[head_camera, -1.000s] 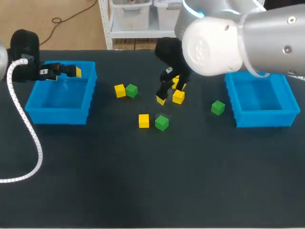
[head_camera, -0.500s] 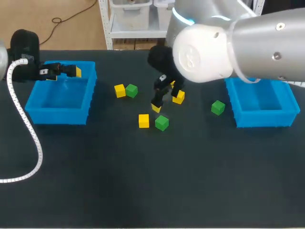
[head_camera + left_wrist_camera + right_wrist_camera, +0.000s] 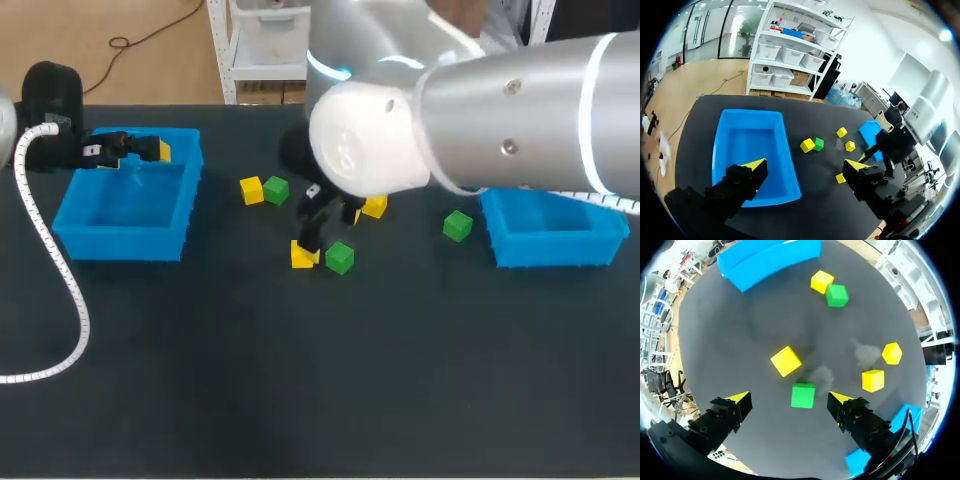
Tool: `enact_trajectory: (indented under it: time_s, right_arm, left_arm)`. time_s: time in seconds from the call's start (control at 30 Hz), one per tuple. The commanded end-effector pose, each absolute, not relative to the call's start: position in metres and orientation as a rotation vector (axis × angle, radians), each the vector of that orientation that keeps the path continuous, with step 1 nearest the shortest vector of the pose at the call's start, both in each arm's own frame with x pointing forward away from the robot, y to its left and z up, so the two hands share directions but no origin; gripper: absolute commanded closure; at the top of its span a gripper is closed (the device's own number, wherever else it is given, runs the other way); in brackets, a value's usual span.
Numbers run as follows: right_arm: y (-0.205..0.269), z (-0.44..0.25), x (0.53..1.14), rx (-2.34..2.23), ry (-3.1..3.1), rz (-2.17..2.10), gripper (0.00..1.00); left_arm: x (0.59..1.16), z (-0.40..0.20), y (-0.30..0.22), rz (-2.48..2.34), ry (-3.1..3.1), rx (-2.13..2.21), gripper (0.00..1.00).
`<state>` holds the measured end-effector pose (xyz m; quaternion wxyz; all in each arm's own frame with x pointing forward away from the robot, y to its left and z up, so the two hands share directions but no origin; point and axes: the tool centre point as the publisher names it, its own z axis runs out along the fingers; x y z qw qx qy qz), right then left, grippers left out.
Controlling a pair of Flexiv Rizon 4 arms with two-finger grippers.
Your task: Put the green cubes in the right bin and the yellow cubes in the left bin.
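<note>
Green cube (image 3: 803, 395) lies on the table (image 3: 300, 400) between my right gripper's (image 3: 789, 399) fingers, which are spread wide and clear of it on both sides. Nearest yellow cube (image 3: 786, 360) is just beside that green cube, on the left-bin side. Two more yellow cubes (image 3: 873, 380) (image 3: 891, 353) are near it, toward the far edge. A yellow-and-green pair (image 3: 264, 190) sits side by side, further from it toward the left bin (image 3: 120, 245). Last green cube (image 3: 457, 225) sits between it and the right bin (image 3: 555, 250). Both bins are well apart from it. My left gripper (image 3: 804, 164) is far from it over the left bin, spread, holding nothing.
</note>
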<state>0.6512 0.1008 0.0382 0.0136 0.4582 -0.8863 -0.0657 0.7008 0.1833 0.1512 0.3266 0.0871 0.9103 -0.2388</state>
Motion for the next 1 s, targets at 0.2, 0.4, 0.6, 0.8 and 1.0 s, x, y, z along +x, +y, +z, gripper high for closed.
enact_trajectory:
  time_s: [0.2,0.4,0.6,0.8,1.0]
  right_arm:
    - [0.095,0.019,0.64,1.401,-2.767,-0.159,0.0]
    - [0.087,0.013,0.644,1.379,-2.782,-0.129,0.0]
    - [0.085,0.013,0.654,1.366,-2.802,-0.117,0.0]
    - [0.088,0.005,0.66,1.366,-2.794,-0.094,0.0]
    - [0.092,-0.007,0.662,1.361,-2.782,-0.1,0.0]
  left_arm:
    - [0.7,0.15,0.185,-0.634,2.376,0.231,0.0]
    - [0.7,0.15,0.185,-0.634,2.376,0.231,0.0]
    - [0.7,0.15,0.185,-0.634,2.376,0.231,0.0]
    - [0.7,0.15,0.185,-0.634,2.376,0.231,0.0]
    - [0.7,0.15,0.185,-0.634,2.376,0.231,0.0]
